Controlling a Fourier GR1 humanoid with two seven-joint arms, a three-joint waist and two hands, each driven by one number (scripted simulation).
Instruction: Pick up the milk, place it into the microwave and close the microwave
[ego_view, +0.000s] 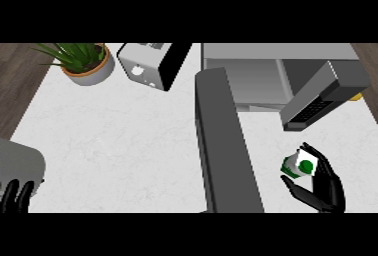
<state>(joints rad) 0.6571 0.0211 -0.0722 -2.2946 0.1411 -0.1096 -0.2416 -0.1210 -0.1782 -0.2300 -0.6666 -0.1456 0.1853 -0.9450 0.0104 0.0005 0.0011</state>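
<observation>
A steep downward view of a pale stone kitchen counter (118, 145). The microwave (251, 75), a grey box, sits at the far edge of the counter, and everything here is placed relative to it. Its door (225, 145) is swung wide open, stretching out from the microwave's left front corner toward the viewer as a long dark slab; that leaves the cavity open to receive something. In front of the microwave, to the right of the open door, the robot's right hand (325, 182) has its fingers and thumb open around the milk (299, 165), a small white carton with green markings. The carton looks tilted and partly hidden by the fingers, and it appears still to rest on the counter, though that cannot be confirmed. The hand has yet to close on the milk before it can be carried forward into the cavity, so the pick-up, placing it and closing the door all remain. Far left of the microwave, at the near edge, the left hand (16, 197) rests with fingers straight and pointing up, holding nothing. Left of the microwave stand a toaster (151, 65) and, further left, a potted plant (81, 60); neither is in the way.
</observation>
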